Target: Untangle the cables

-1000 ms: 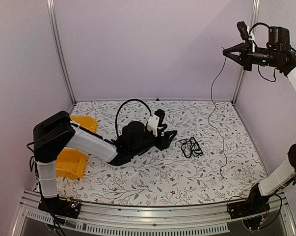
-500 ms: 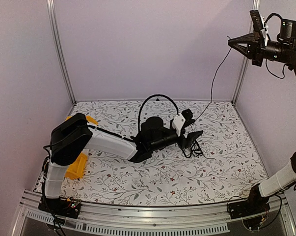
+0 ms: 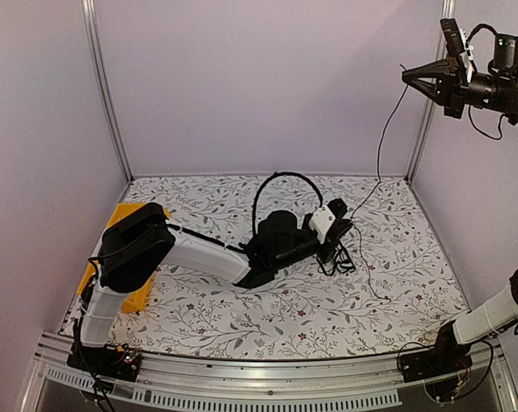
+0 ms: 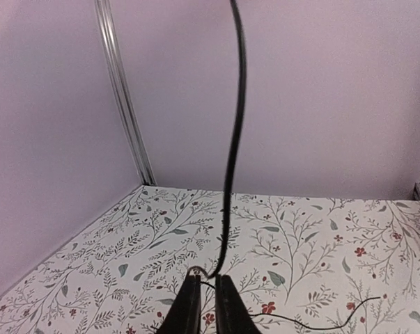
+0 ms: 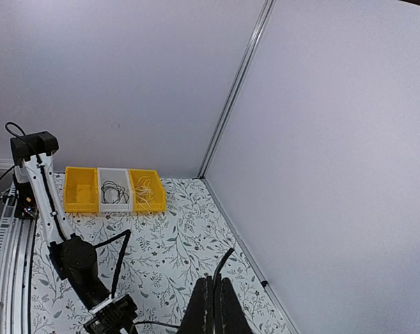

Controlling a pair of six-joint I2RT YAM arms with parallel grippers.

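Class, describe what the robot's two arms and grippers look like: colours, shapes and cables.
The left arm and right arm have white links joined by rounded black joints. A black cable loop arches over the left wrist. The left gripper and right gripper are black, with slim tapering jaws.

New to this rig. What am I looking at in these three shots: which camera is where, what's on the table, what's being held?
Two robot arms with two-finger grippers stand at the near edge of a floral table. The wide picture comes from a fixed camera above and behind them. The other two come from a camera on each wrist, looking past its fingers. The left gripper reaches low over a tangle of cables, its jaws nearly together around one thin cable. The right gripper, raised high and shut, pinches what looks like the same cable, its lower end loose on the table. Three bins sit along the table's left edge.
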